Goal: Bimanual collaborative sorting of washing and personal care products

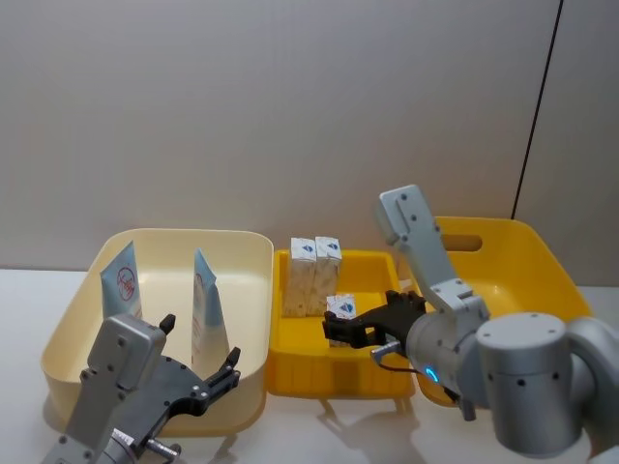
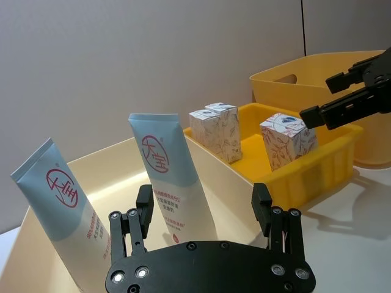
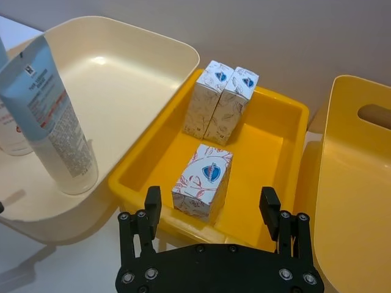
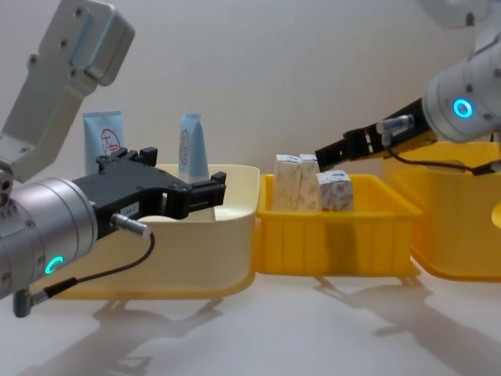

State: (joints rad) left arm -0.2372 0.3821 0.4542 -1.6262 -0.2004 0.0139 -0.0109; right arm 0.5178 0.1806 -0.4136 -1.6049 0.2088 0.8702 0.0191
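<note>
Over the lone carton [image 3: 201, 183], the right end effector [image 3: 210, 196] gapes empty; left end effector [image 2: 203, 194] likewise.

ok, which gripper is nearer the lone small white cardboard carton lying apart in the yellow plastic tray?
Right. The right gripper hangs open right at the carton, over the yellow tray. The left gripper is open at the front of the cream plastic bin, one bin over.

Grey arms [image 1: 422, 244], blue-lit rings [image 4: 462, 107], thin black cables [image 4: 117, 265]; the left hand [image 2: 203, 196] and right hand [image 3: 210, 196] are black.
</note>
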